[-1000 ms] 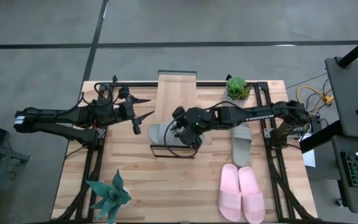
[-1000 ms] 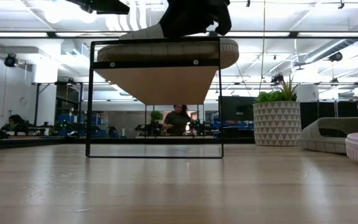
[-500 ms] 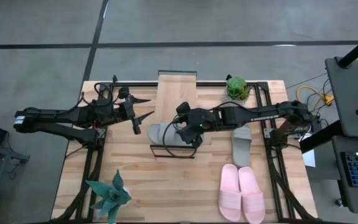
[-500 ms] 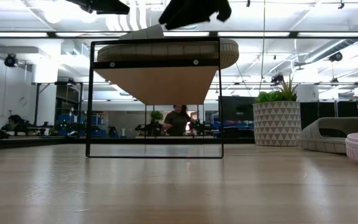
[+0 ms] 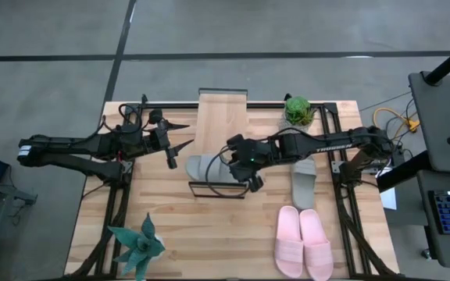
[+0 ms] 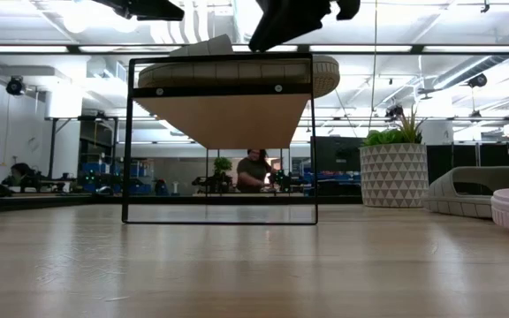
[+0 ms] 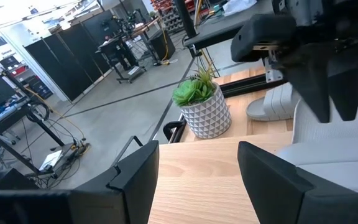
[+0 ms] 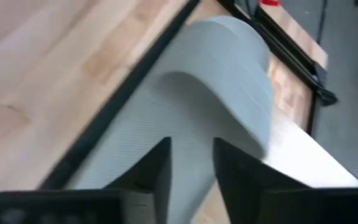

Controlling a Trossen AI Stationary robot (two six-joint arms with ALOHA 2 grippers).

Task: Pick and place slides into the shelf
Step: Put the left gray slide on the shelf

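Observation:
One grey slide (image 5: 203, 166) lies sole down across the near end of the shelf's wood plank (image 5: 223, 117); the low view shows this slide (image 6: 237, 71) atop the black frame (image 6: 131, 132). My right gripper (image 5: 246, 170) hovers just above it, part open and closing; its wrist view looks down on the strap (image 8: 222, 81). The second grey slide (image 5: 304, 181) and the pink pair (image 5: 303, 242) lie on the table to the right. My left gripper (image 5: 181, 134) waits open left of the shelf.
A white patterned pot with a green plant (image 5: 298, 111) stands at the far right corner beside the shelf. A spiky plant (image 5: 137, 246) sits at the near left edge. Bare tabletop lies in front of the shelf (image 5: 209, 234). People and desks show in the room beyond.
My right gripper has drifted a little toward the table's right edge. In the low view it is a little further right than a second ago, at about the same height. The slide stays on the shelf.

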